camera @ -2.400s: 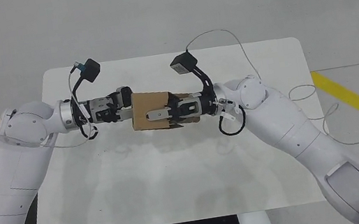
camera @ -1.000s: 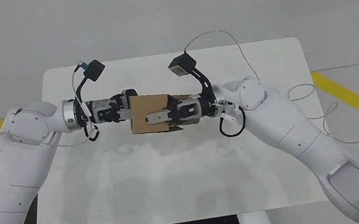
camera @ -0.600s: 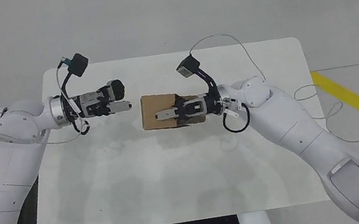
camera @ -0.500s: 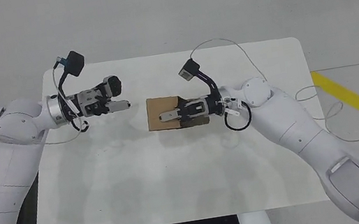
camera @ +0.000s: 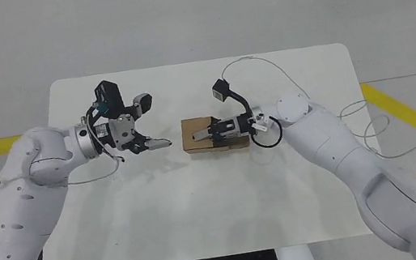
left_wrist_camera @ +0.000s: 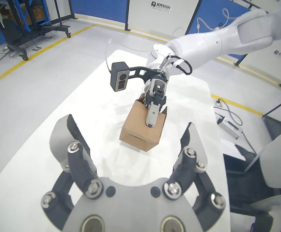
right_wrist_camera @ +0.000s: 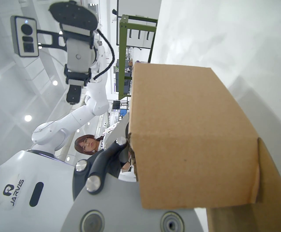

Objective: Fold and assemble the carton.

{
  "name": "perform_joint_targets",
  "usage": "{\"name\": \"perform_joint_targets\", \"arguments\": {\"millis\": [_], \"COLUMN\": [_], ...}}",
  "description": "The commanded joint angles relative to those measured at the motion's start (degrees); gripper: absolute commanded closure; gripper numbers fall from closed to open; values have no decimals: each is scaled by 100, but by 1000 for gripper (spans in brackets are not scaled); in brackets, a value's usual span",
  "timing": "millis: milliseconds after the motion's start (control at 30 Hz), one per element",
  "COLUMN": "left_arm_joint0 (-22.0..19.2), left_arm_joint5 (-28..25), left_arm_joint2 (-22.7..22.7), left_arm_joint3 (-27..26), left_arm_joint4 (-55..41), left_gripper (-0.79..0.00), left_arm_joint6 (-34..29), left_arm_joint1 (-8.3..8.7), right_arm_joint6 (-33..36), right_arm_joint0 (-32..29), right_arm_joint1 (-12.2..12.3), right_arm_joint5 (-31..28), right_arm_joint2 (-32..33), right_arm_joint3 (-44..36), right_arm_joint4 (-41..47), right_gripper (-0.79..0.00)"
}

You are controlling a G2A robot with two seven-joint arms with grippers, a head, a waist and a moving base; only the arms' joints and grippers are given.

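A brown carton (camera: 203, 140) is held on its side above the middle of the white table (camera: 205, 212), folded into a box with its closed end facing my left arm. My right gripper (camera: 208, 132) is shut on the carton's top wall at the open end. In the left wrist view one right finger (left_wrist_camera: 152, 115) lies along the top of the carton (left_wrist_camera: 138, 131). Up close, the carton (right_wrist_camera: 186, 131) has a finger (right_wrist_camera: 121, 134) pressed against its side. My left gripper (camera: 153, 143) is open and holds nothing, a short way left of the carton, with its fingers (left_wrist_camera: 65, 136) spread wide.
A thin white cable (camera: 277, 49) arcs over the table's back right part. Yellow floor tape (camera: 410, 110) runs beside the table. Bare tabletop lies in front of and behind the carton.
My left gripper has stayed open and about where it was. My right gripper has carried the carton slightly right and lower.
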Motion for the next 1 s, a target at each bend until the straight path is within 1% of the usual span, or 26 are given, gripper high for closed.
{"name": "perform_joint_targets", "arguments": {"millis": [0, 33, 133, 167, 267, 300, 333, 400, 533, 600, 667, 767, 867, 967], "left_arm_joint0": [85, 103, 75, 51, -44, -78, -113, -190, -322, -404, -496, -651, -827, -999], "left_arm_joint5": [0, 0, 0, 0, 0, 0, 0, 0, 106, 133, 161, 60, 0, 0], "left_arm_joint2": [122, 195, 418, 489, 686, 746, 810, 929, 1155, 1258, 1361, 1521, 1714, 1930], "left_arm_joint3": [-12, 5, 148, 227, 471, 562, 649, 815, 1106, 1235, 1347, 1545, 1720, 1789], "left_arm_joint4": [1032, 1434, 2638, 2994, 3939, 4180, 4388, 4750, 5227, 5341, 5390, 5213, 4793, 4445], "left_gripper": [-785, -785, -785, -785, -785, -785, -785, -785, -785, -785, -785, -785, -785, -785], "left_arm_joint6": [729, 1044, 2039, 2381, 3326, 3600, 3849, 4255, 4847, 5031, 5105, 4950, 4576, 4187], "left_arm_joint1": [0, 3, 20, 24, 33, 33, 31, 22, -20, -49, -88, -173, -288, -389], "right_arm_joint6": [1, -15, -31, -28, 7, 22, 33, 70, 227, 320, 323, 293, 254, 261], "right_arm_joint0": [54, 79, 118, 131, 151, 160, 168, 184, 207, 207, 210, 191, 144, 65], "right_arm_joint1": [-66, -99, -185, -209, -272, -289, -305, -331, -348, -334, -299, -216, -119, -17], "right_arm_joint5": [55, 67, 82, 87, 52, 47, 33, 5, -101, -146, -143, -174, -212, -205], "right_arm_joint2": [-43, -57, -78, -82, -62, -52, -40, -12, 74, 133, 187, 292, 421, 539], "right_arm_joint3": [139, 212, 420, 486, 646, 699, 741, 810, 829, 792, 727, 662, 585, 481], "right_arm_joint4": [-87, -125, -190, -214, -220, -222, -225, -227, -217, -212, -281, -407, -510, -622], "right_gripper": [0, -22, -52, -99, -271, -317, -345, -372, -385, -409, -480, -493, -496, -496]}}
